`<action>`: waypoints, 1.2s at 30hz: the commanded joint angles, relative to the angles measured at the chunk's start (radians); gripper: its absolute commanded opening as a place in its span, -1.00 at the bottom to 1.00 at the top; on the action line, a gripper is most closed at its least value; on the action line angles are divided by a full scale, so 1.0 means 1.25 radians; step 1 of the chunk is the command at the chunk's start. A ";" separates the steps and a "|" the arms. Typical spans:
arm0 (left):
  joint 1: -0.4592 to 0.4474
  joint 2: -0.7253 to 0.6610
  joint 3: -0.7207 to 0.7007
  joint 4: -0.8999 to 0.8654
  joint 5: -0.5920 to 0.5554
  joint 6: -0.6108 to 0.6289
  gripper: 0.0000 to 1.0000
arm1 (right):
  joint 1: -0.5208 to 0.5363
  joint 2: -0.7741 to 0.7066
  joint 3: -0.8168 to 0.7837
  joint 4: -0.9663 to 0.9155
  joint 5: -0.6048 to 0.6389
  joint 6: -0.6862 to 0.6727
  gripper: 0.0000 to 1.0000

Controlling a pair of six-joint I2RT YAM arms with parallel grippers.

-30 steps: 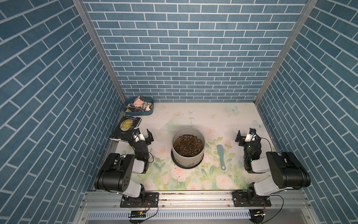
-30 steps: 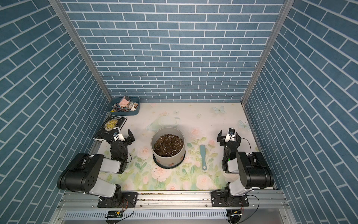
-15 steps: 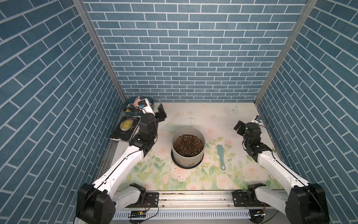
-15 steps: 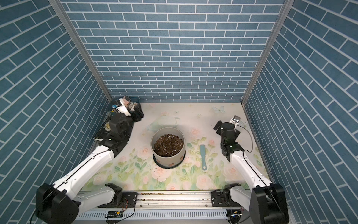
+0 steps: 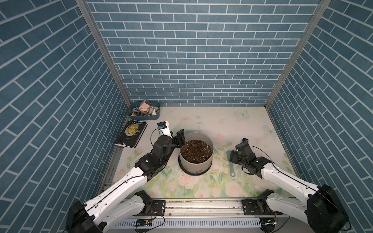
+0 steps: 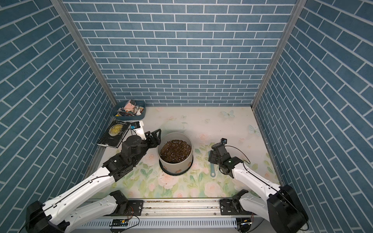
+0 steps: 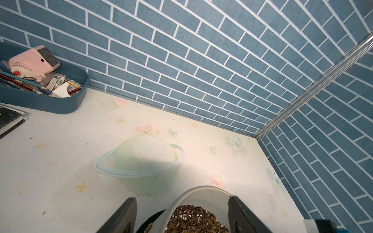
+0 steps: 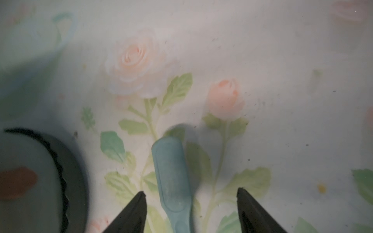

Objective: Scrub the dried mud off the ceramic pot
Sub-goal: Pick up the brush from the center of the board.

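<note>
Both arms have swung inward since half a second ago; your left gripper [image 5: 180, 139] has come from the far corner to the 10 o'clock rim of the wide pale grey cylindrical ceramic pot [image 5: 194, 167], jaws spread, with the rim between its fingers in the wrist view. Your right gripper [image 8: 190, 196] has dropped over the slim teal plastic brush [image 8: 171, 175] at the pot's 3 o'clock, jaws spread either side, not touching it. The pot stands mid-mat on a black round saucer [image 8: 76, 181]; dried reddish-brown mud [image 8: 17, 184] clings low on its wall, between 3 and 6 o'clock.
</note>
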 commanded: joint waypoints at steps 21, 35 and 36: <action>-0.003 -0.006 0.020 0.004 0.059 -0.010 0.56 | 0.077 0.112 -0.044 -0.011 -0.004 0.053 -0.58; -0.003 -0.002 0.041 0.116 0.277 0.029 0.83 | 0.062 -0.062 0.152 0.026 -0.167 -0.102 -1.00; -0.002 -0.003 0.039 0.141 0.320 0.031 0.87 | 0.060 -0.074 0.185 0.052 -0.221 -0.119 -1.00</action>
